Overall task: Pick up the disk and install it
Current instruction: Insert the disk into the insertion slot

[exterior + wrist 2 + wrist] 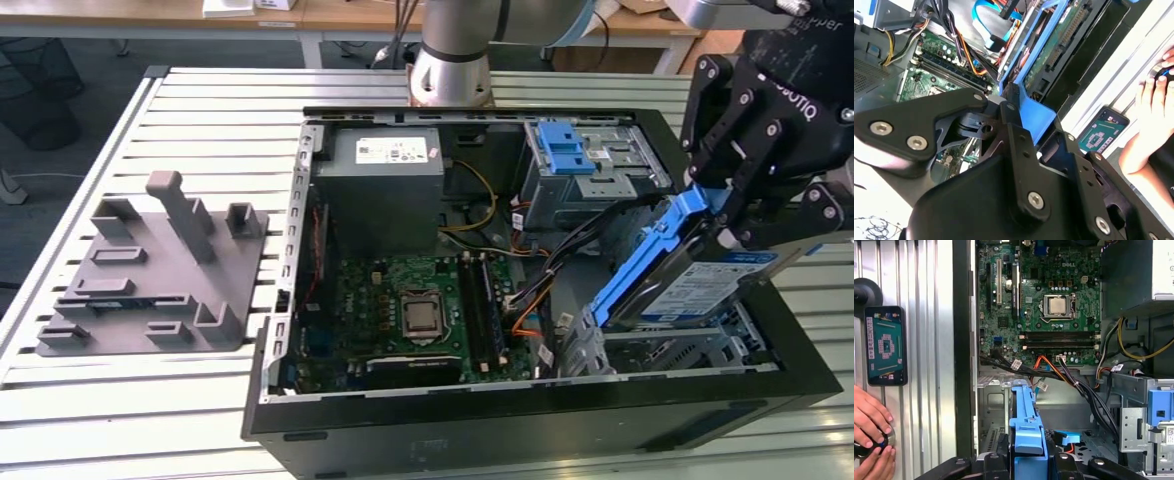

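one gripper – fingers clamped on the blue rail of one disk, tilted over the open case, exterior view's right | cables just beside | one motherboard | one drive cage beyond – one phone on the table

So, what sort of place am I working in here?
Probably a robotics lab or test bench: an open computer case sits on a slatted metal table, a grey fixture plate beside it, wooden desks behind. The hand holds the disk.
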`<state>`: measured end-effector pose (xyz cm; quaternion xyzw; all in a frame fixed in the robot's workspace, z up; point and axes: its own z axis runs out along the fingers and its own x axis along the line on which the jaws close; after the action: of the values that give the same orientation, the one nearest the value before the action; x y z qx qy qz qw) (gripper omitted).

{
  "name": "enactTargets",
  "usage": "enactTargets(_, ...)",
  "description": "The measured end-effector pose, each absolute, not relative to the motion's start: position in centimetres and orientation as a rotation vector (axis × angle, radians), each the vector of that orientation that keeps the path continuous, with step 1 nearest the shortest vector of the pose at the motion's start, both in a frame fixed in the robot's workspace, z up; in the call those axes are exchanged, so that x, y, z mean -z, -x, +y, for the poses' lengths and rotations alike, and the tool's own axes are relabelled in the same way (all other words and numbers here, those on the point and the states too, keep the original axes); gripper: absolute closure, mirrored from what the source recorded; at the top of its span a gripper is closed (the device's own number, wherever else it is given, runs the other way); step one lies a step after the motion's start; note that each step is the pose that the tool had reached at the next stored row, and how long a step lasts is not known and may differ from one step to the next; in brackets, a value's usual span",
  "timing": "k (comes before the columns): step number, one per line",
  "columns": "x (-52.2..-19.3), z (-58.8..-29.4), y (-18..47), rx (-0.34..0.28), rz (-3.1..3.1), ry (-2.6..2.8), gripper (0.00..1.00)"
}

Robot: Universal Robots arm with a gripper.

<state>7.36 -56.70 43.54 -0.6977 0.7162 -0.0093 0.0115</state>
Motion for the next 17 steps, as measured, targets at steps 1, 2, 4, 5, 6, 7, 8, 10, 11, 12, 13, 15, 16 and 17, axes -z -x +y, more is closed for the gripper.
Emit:
enactTargets(1, -43.5, -56.7, -7.4, 0.029, 2.234, 2.176, 0.63)
enactTargets(2, -43.5, -56.7, -7.4, 0.029, 2.234, 2.176, 0.63)
enactTargets(4, -43.5, -56.7, -7.4, 0.029, 2.234, 2.176, 0.63)
enactTargets(5, -43.5, -56.7, -7.4, 0.029, 2.234, 2.176, 0.63)
enactTargets(6, -43.5, -56.7, -7.4, 0.029, 2.234, 2.176, 0.62)
enactTargets(7, -43.5, -56.7, -7.4, 0.029, 2.234, 2.176, 0.62)
enactTargets(8, -43.5, -56.7, -7.4, 0.029, 2.234, 2.176, 0.62)
enactTargets(10, -43.5, -56.7, -7.4, 0.029, 2.234, 2.176, 0.56)
enactTargets(11, -43.5, -56.7, -7.4, 0.029, 2.234, 2.176, 0.56)
enactTargets(12, -43.4, -56.7, -7.4, 0.029, 2.234, 2.176, 0.56)
enactTargets(13, -43.2, -56.7, -7.4, 0.029, 2.233, 2.176, 0.56)
enactTargets(15, -42.9, -56.7, -7.4, 0.029, 2.234, 2.176, 0.56)
enactTargets(16, -42.7, -56.7, -7.4, 0.029, 2.234, 2.176, 0.57)
enactTargets(17, -42.5, -56.7, -7.4, 0.029, 2.234, 2.176, 0.64)
